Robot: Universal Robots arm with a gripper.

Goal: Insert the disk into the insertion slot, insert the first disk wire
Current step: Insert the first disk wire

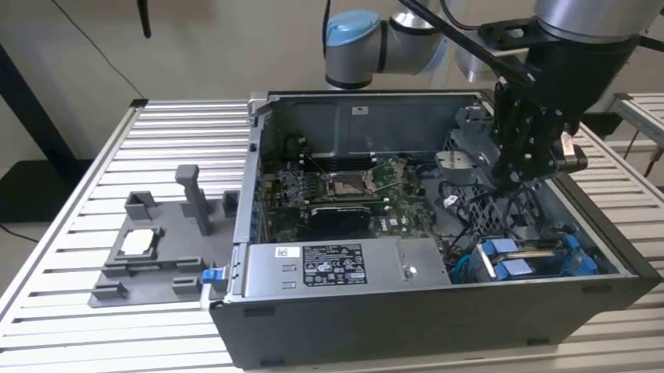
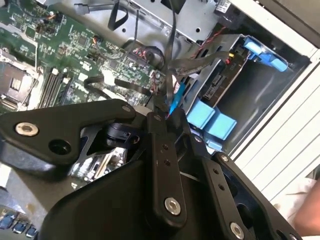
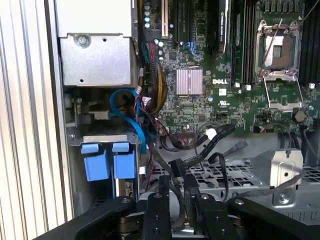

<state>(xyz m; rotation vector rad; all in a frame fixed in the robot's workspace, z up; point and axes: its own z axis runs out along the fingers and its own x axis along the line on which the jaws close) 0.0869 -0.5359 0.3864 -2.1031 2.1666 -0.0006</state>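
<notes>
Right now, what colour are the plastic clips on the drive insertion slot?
Bright blue. The insertion slot's clips show best in the first wrist view.

Probably a robotics lab or test workshop: a slatted aluminium bench (image 1: 62, 233) carries an opened computer case (image 1: 415, 326) and a grey fixture (image 1: 155, 268) below a robot arm (image 1: 405, 47).

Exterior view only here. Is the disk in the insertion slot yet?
Observer: It looks seated. In the second wrist view the disk sits inside the insertion slot, beside the blue clips.
Operator: What's the claw on?
Observer: In both wrist views the claw is shut on a black cable.
Operator: Plugged in?
Observer: Not that end. In the second wrist view the claw's tip is apart from the disk's connector edge.
</notes>
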